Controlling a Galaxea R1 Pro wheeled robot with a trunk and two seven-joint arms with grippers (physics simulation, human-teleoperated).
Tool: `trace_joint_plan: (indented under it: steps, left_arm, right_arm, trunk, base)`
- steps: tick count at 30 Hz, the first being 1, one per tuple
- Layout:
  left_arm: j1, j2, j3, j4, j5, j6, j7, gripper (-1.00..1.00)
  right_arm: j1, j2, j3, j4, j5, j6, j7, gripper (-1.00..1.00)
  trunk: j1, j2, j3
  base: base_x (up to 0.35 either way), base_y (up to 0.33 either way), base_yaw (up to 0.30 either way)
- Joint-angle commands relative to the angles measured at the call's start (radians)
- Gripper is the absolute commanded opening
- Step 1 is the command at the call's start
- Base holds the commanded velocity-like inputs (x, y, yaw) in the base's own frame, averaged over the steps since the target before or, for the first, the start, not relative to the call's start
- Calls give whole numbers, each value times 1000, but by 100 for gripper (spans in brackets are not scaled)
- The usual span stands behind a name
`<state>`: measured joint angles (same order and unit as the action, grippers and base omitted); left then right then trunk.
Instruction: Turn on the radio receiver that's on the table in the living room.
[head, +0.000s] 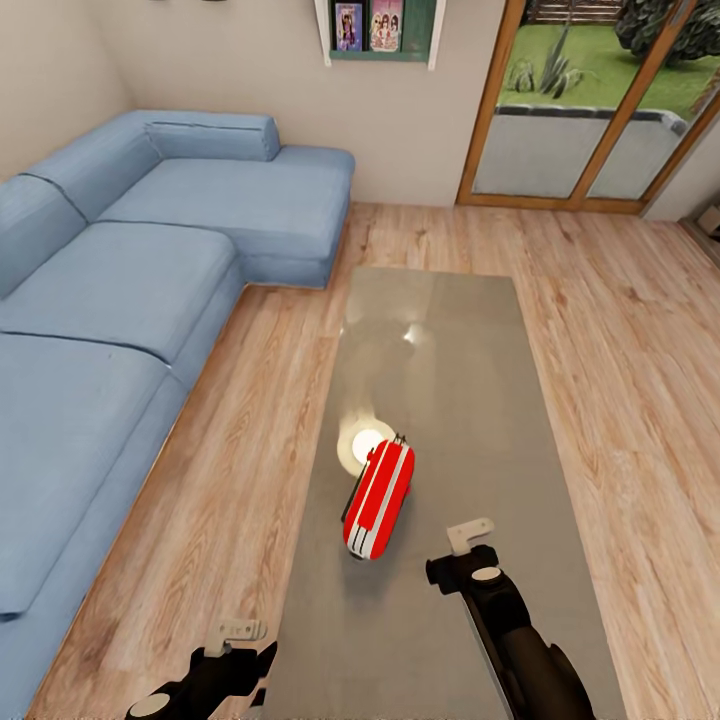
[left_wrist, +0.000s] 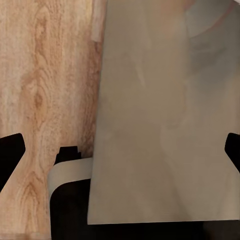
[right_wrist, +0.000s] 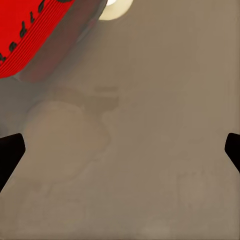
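Here the radio receiver lies on the glossy grey table, towards its near end, with a bright lamp reflection just beyond it. A blue sofa stands beside the table on wood floor; glass doors lie beyond. The right gripper hovers near the radio, fingers spread. The left gripper, also spread, hangs over the table's near edge.

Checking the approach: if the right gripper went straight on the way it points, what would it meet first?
Probably the bare table: the right gripper looks down at its grey top, with the radio off to one side of its line. Depth is hard to judge.
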<state>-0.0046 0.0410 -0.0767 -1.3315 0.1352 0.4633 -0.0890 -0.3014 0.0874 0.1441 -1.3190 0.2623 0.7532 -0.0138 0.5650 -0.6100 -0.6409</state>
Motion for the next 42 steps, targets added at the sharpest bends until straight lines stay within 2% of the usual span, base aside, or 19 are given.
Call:
trace_joint_plan:
  steps: [1,17,23,42]
  left_arm:
    - [0,0,0,0,0,0,0,100]
    - [0,0,0,0,1,-2,-1,100]
    - [0,0,0,0,1,-2,-2,100]
    - [0,0,0,0,1,-2,-2,100]
  right_arm:
    - [0,0,0,0,0,0,0,100]
    - [0,-6,2,-46,0,4,1,100]
    - [16,-16,2,-117,0,22,2,100]
    - [24,-17,2,-131,1,32,2,100]
  trunk:
    - [0,0,-2]
    - [0,0,-27]
    - [0,0,-36]
    - [0,0,-65]
  base:
    - [0,0,0]
    - [0,0,0]
    - [0,0,0]
    - [0,0,0]
